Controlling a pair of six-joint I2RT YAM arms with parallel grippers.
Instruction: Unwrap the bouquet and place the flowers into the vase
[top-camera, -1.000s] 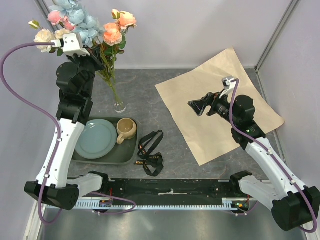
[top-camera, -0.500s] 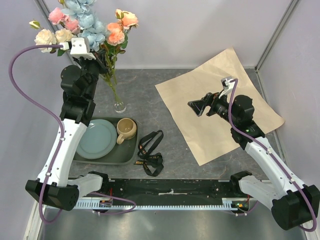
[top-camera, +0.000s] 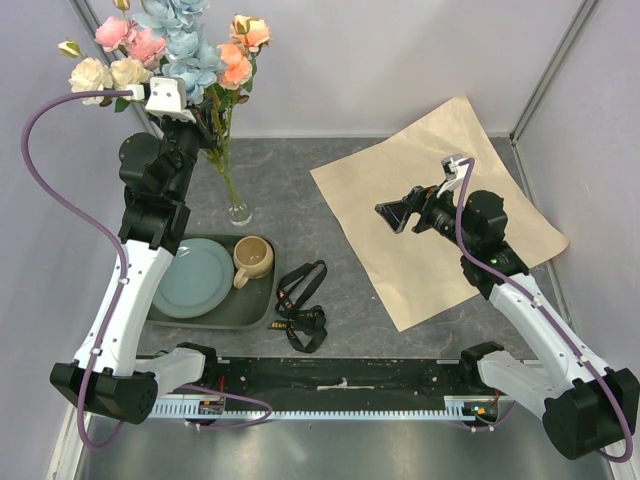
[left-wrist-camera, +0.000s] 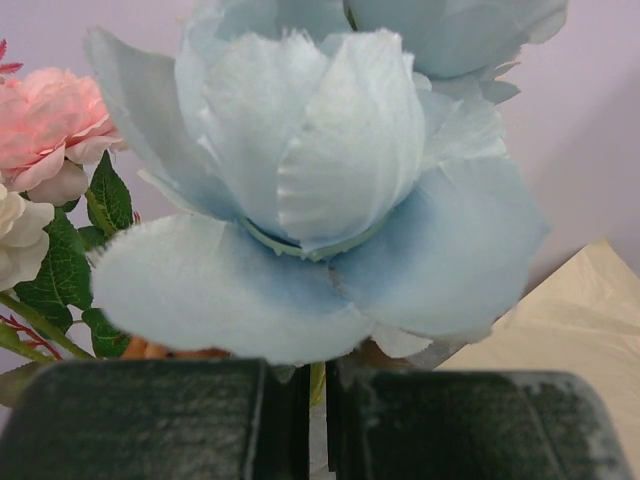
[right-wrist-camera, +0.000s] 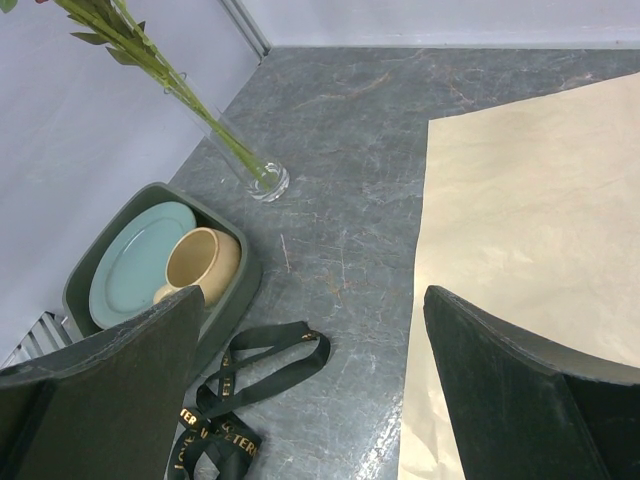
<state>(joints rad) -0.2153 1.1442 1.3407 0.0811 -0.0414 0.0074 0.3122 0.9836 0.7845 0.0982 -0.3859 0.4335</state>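
Two grippers inspected.

Left gripper (left-wrist-camera: 312, 425): above the vase (top-camera: 238, 210), up among the blooms. Its jaws are pressed almost together with a thin green stem pinched between them.

Right gripper (top-camera: 392, 212): well to the right of the vase, jaws spread fully, holding nothing. It hovers over the flat kraft paper (top-camera: 440, 220).

The flowers (top-camera: 190, 50): unwrapped. The stems run down into the vase mouth, with their lower ends visible inside the glass near its base. The bunch appears to lean, and seems propped by the left grip.

A loose ribbon (top-camera: 300, 300) lies to the near right of the vase. A tray (top-camera: 262, 312) with a plate (top-camera: 192, 278) and mug (top-camera: 252, 258) sits just on its near side.

Assessment: placing looks to be at its final stage, with release outstanding.

Recommendation:
- Bring the bunch nearer to upright over the vase before letting go, as the vase is narrow and the heads look top-heavy.
- Open slowly, then pause.
- Withdraw straight back from the blooms so no petal or leaf snags a finger and tips the vase.
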